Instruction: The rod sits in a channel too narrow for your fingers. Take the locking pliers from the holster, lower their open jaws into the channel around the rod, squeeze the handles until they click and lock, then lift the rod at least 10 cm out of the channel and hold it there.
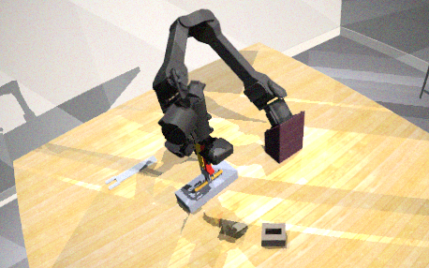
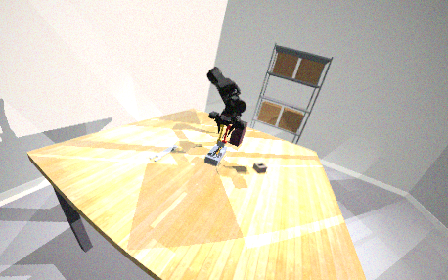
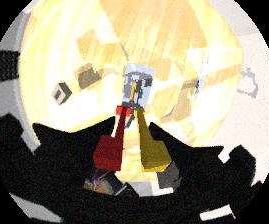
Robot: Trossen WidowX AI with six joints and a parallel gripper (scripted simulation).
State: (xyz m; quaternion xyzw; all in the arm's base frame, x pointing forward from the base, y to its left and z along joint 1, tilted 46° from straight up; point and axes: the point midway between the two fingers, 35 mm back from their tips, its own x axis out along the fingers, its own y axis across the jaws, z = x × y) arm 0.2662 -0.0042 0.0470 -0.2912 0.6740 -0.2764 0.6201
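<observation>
While the gripper [image 1: 200,149] [image 2: 225,122] [image 3: 133,125] is hanging over the grey-blue channel block [image 1: 229,174] [image 2: 213,160] [image 3: 147,72], its red and yellow fingers are clamping the handles of the pliers [image 1: 202,156] [image 2: 226,133] [image 3: 155,156], so yeah, it's got hold of the tool. The pliers are pointing down at the block, and the orange rod [image 1: 209,181] [image 3: 133,92] is lying lengthwise along its top. Can't really tell from these angles whether the jaws are biting on it or are locked. The narrow channel walls are the main thing crowding the jaws. As for the other stuff on the wooden table [image 1: 351,187] [image 2: 186,210] [image 3: 145,20], a small slotted block [image 1: 273,242] [image 2: 259,169] [image 3: 66,93] is sitting well apart from the channel block, and a flat pale bar [image 1: 131,173] [image 2: 163,154] [image 3: 201,75] with a notched end is lying off on the opposite side. Neither one is touching the channel block. The arm is reaching over from a dark purple box [image 1: 291,138] [image 2: 239,135], and a shelf unit [image 2: 303,53] with brown boxes is standing way back by the wall.
</observation>
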